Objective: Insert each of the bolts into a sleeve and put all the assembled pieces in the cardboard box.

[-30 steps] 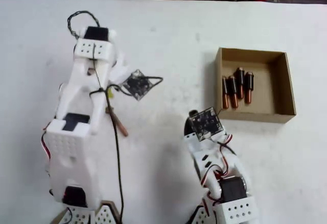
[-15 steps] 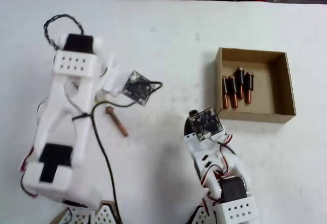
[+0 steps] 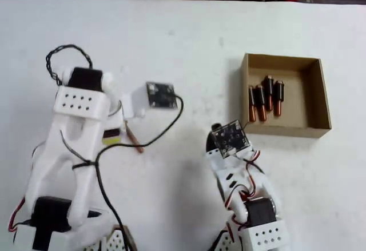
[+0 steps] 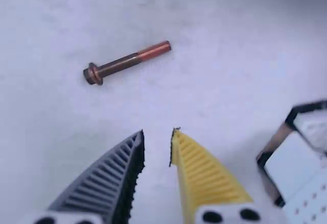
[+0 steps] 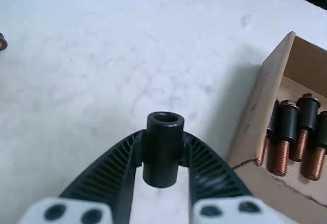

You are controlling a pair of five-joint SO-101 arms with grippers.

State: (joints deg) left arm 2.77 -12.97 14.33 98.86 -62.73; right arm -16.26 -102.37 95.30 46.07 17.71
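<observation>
A copper bolt [image 4: 125,62] lies loose on the white table, seen from above as the bolt [image 3: 134,138]. My left gripper [image 4: 157,132] hovers just short of it, its grey and yellow fingers slightly open with nothing between them; from above the left gripper [image 3: 117,134] is beside the bolt. My right gripper [image 5: 162,155] is shut on an upright black sleeve [image 5: 163,147], bore facing up, near the cardboard box [image 5: 263,106]. From above the right gripper [image 3: 215,132] sits left of the box [image 3: 322,94], which holds several assembled pieces [image 3: 264,99].
The assembled pieces [image 5: 296,137] lie side by side in the left part of the box. A black cable [image 3: 160,134] loops from the left arm across the table by the bolt. A white and black arm part [image 4: 301,168] shows at the edge of the left wrist view.
The left arm has swung back toward the front of the table, and its gripper is now beside the bolt, which stays put. The right arm has not moved.
</observation>
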